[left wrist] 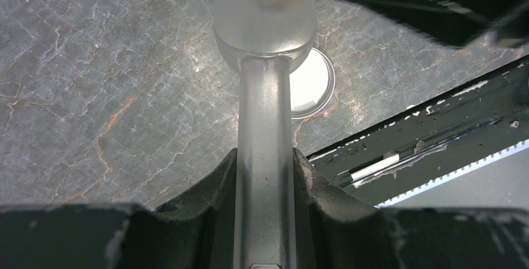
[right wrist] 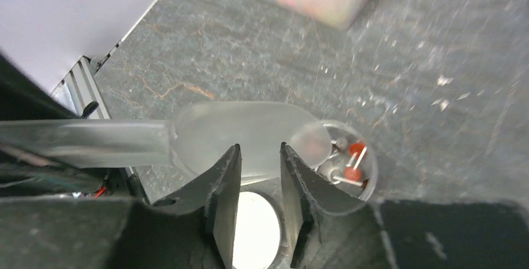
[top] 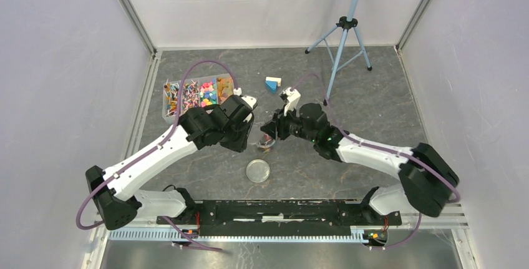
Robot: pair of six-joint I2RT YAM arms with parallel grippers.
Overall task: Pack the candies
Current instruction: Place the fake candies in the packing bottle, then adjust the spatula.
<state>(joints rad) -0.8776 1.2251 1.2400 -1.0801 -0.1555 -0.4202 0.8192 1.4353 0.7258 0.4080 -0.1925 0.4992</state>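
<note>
Many candies [top: 199,93] lie in a clear divided tray [top: 167,108] at the back left; the tray also shows in the right wrist view [right wrist: 337,12]. My left gripper [top: 248,134] [left wrist: 265,154] is shut on the handle of a frosted plastic scoop [left wrist: 265,25]. The scoop's bowl [right wrist: 249,133] tips into a small clear cup [right wrist: 368,185] that holds a few red candies on sticks [right wrist: 353,173]. My right gripper [top: 272,132] [right wrist: 261,148] is beside the cup. Its jaws stand a little apart with nothing between them, and they are above the cup's far side.
A round clear lid [top: 258,170] lies flat on the table nearer the bases, under both grippers [left wrist: 315,85]. A blue-and-white block [top: 272,84] sits behind the right gripper. A tripod [top: 342,38] stands at the back right. White walls close in both sides.
</note>
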